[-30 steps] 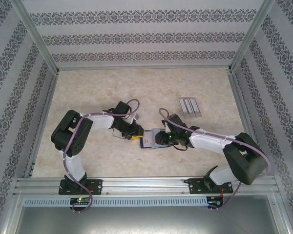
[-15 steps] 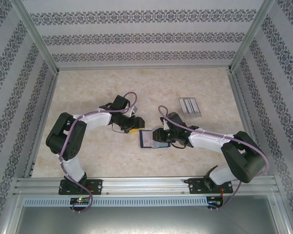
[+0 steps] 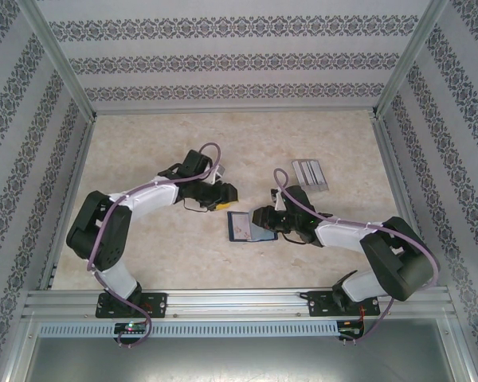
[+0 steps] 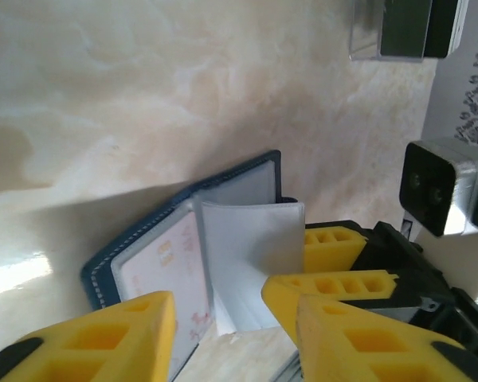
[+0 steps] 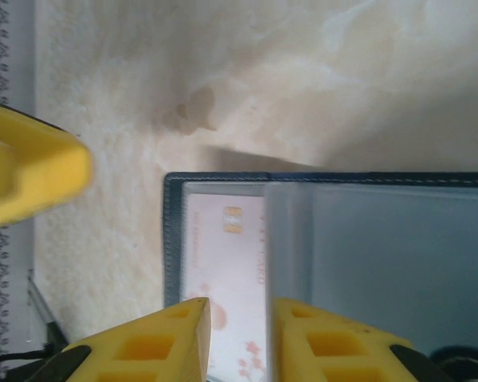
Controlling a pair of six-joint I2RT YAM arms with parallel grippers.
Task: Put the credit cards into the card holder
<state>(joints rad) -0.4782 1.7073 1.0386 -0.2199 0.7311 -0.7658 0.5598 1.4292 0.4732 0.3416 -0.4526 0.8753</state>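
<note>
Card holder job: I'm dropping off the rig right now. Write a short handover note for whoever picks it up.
Left gripper: jaws open, nothing in them, just beyond the holder's far-left corner.
Right gripper: jaws part open at a clear sleeve of the card holder, which lies spread open on the table.
Done: one card with a chip sits in the holder's left pocket.
Left: the clear rack stands to the far right of the holder. The dark pieces in it look like the remaining cards, but I can't confirm that. Probably fetch those, pocket them, then close the holder.
</note>
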